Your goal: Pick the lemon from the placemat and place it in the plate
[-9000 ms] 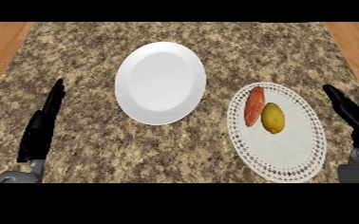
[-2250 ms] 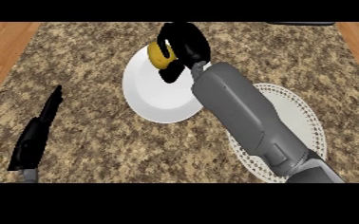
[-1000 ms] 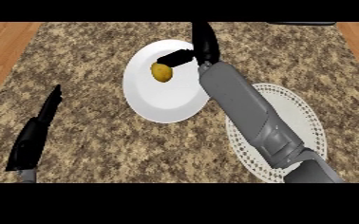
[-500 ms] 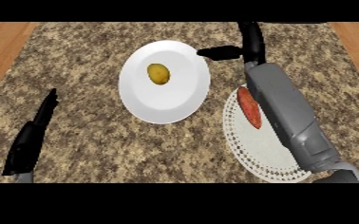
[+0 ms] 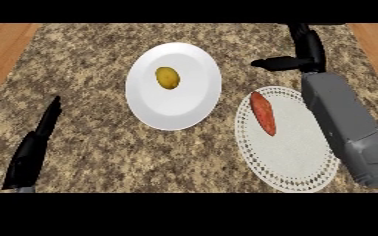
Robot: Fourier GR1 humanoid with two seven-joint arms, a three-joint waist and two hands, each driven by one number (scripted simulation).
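The lemon [image 5: 167, 77] lies in the upper half of the white plate [image 5: 184, 115], apart from the rim and touched by nothing, its long axis running roughly up and down the head view. From the right hand [image 5: 301, 55] it lies to the left and a little lower, well apart, with bare worktop [image 5: 96, 45] and the plate's right edge between them. That hand's fingers [image 5: 308, 39] are straight and hold nothing, the thumb jutting out leftward toward the plate. It is the nearer hand; the left hand [image 5: 33, 147] rests at the lower left edge, straight and holding nothing, farther from the fruit. With the lemon already in the plate, the placing looks done, and what remains, as I judge it, is only for the right arm to draw clear. By count: one lemon, one plate, one lacy white placemat [image 5: 291, 152] just right of the plate, and one reddish elongated vegetable [image 5: 263, 113], perhaps a sweet potato, on the placemat's upper left.
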